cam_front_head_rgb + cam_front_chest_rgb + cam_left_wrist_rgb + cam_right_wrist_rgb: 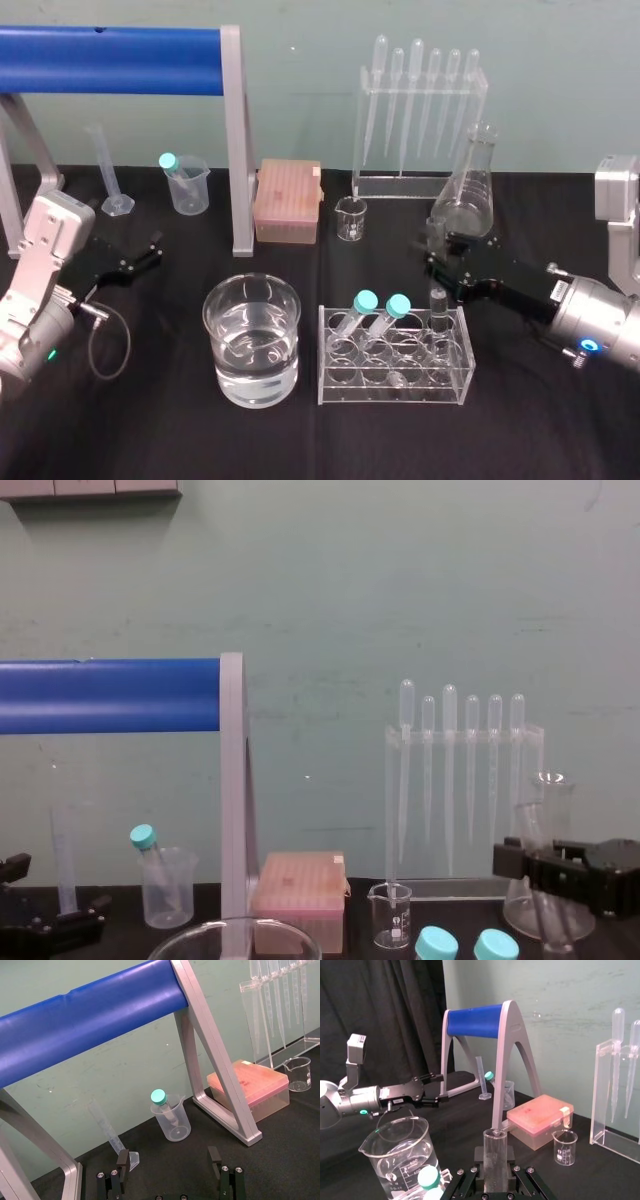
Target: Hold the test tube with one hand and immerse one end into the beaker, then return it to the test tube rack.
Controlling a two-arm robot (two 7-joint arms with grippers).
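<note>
Head camera downward, chest level, wrists low, all sharing blue bar (110, 60)

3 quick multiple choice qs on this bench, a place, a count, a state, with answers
1. The beaker stands where relative to the rack? A. on the robot's left of it B. behind it C. on its right
2. How many teal-capped tubes in the rack? A. none B. two C. four
3. The right gripper is: A. open over the beaker B. shut on a pipette C. shut on the test tube
Answers: A, it sits left of the rack; B, two teal caps lean there; C, its fingers clamp the upright tube. The left gripper is open, far left.
</note>
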